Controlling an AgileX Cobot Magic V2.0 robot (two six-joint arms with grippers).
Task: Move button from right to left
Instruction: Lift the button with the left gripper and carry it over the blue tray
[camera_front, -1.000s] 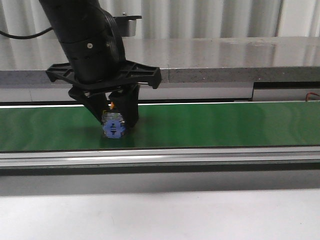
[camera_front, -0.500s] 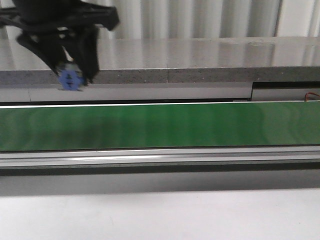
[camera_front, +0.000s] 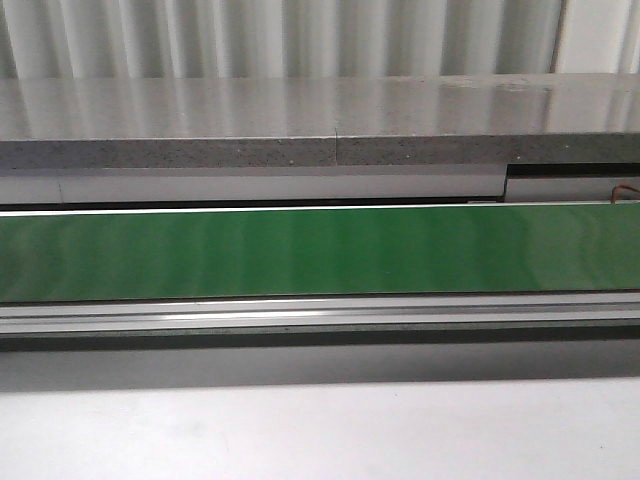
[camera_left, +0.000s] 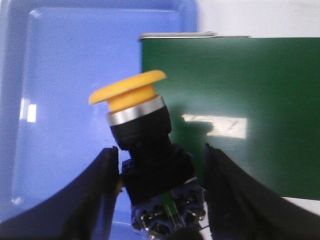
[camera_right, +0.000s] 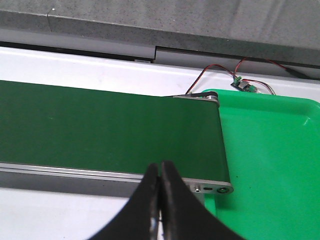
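Now that the arm has lifted clear of the front view | left claw clamps yellow-capped push-button above shallow blue plastic tray beside green belt | right claw closed, empty | release next.

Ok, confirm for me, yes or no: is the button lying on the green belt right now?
No: in the left wrist view the button sits between the left gripper's fingers, above the blue tray and belt end.
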